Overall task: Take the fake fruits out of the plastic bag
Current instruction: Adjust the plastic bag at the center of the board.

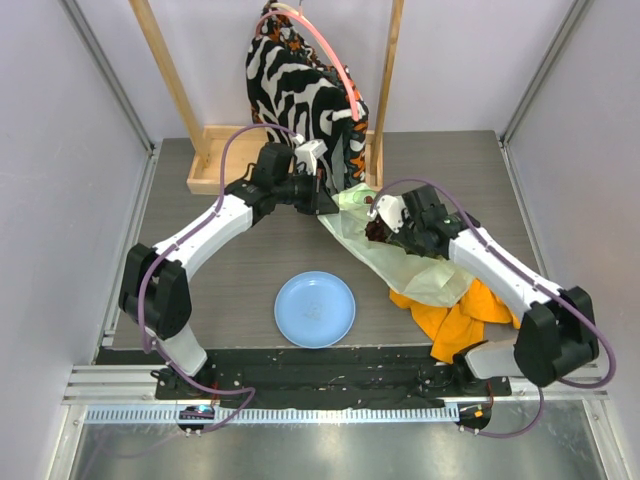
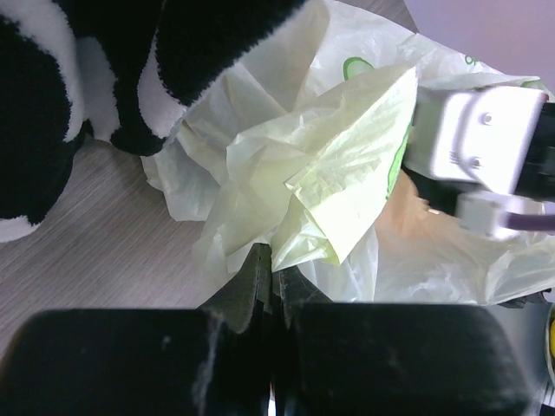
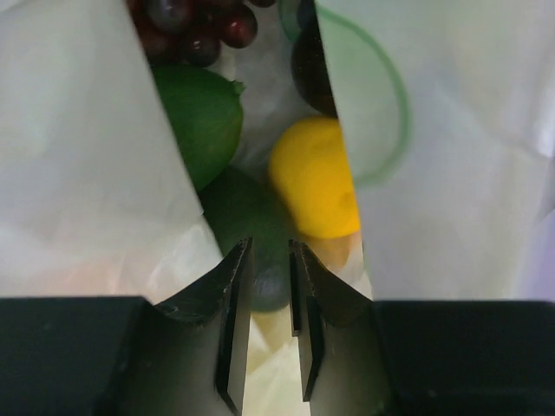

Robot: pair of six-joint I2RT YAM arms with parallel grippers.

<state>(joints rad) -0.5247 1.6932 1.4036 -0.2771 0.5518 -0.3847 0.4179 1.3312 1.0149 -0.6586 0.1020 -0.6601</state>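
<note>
your left gripper [image 2: 272, 260] pinched shut on bag [image 2: 329, 165] edge, right gripper [image 3: 269, 256] jaws narrowly apart inside mouth, nothing held; reaching step, next widen, drop onto avocado [image 3: 247, 217]

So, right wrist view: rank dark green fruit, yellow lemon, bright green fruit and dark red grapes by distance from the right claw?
1. Dark green plastic fruit, dead ahead.
2. Yellow plastic lemon, just right.
3. Bright green plastic fruit, upper left.
4. Dark red grapes, top left.
</note>
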